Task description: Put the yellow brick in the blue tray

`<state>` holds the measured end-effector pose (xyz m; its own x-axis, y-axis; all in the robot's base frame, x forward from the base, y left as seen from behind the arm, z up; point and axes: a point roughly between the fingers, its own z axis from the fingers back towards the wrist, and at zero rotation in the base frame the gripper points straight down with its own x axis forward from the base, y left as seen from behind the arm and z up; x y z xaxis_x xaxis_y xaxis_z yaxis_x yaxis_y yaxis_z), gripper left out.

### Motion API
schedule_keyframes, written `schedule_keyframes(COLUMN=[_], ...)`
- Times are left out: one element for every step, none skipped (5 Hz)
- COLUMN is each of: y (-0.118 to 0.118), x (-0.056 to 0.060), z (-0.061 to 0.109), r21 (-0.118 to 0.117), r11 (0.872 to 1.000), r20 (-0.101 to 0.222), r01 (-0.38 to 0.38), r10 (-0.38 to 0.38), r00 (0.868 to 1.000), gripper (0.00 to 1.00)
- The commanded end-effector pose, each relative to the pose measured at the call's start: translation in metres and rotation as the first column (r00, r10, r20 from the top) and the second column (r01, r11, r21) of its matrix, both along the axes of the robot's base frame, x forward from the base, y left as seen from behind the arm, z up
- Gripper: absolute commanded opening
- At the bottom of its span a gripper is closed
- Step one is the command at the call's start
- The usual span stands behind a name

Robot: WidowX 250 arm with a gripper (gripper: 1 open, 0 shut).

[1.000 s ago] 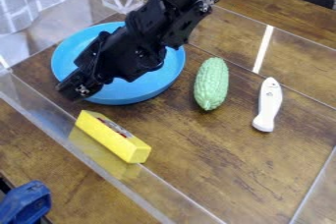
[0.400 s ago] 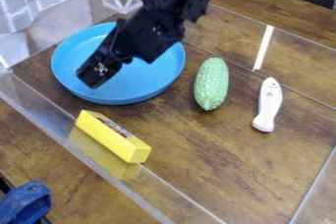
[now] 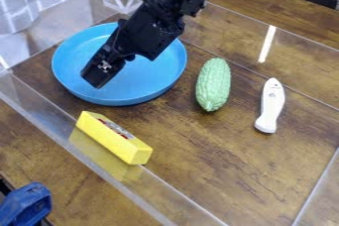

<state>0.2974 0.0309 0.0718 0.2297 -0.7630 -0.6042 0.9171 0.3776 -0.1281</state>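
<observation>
— Over at the left of the frame, what's that big round dish?

— That's the blue tray [image 3: 73, 81], sitting on the wooden table [image 3: 239, 161] with nothing in it that I can see. It's the drop-off spot, so it makes sense that it's bare.

— And the arm above it?

— The gripper [image 3: 101, 70] hangs over the tray's middle, tilted down toward the lower left. Its fingers look closed together and I see nothing between them.

— So where's the yellow brick?

— Lower left, below the tray: the yellow brick [image 3: 113, 137] lies on its side on the table, well apart from the gripper and clear of the tray's rim. It sits slanted, long side running from upper left to lower right, so I'd guess the fingers need to straddle its narrow width.

— Anything in the way?

— Further right, a bumpy green gourd [image 3: 212, 83] lies just beside the tray, and right of that a white tool [image 3: 269, 106], both away from the brick. By my reckoning the pick hasn't begun; the arm has to come down toward the brick first.
</observation>
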Motion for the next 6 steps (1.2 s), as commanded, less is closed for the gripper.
schedule_keyframes(y=[0.0, -0.015, -0.03, -0.036, -0.041, -0.045], x=[0.006, 0.001, -0.005, -0.02, -0.037, -0.042], z=[0.01, 0.008, 0.006, -0.001, 0.011, -0.003], r21=[-0.021, -0.03, -0.039, -0.046, -0.065, -0.083], r11=[1.0, 0.999, 0.998, 0.999, 0.995, 0.991], r20=[0.048, 0.04, 0.031, 0.04, 0.038, 0.054], r01=[-0.021, -0.038, -0.05, 0.025, 0.073, 0.109], r10=[0.022, 0.039, 0.051, -0.023, -0.07, -0.104], r00=[0.999, 0.998, 0.998, 0.999, 0.997, 0.993], gripper=[1.0, 1.0, 1.0, 1.0, 1.0, 1.0])
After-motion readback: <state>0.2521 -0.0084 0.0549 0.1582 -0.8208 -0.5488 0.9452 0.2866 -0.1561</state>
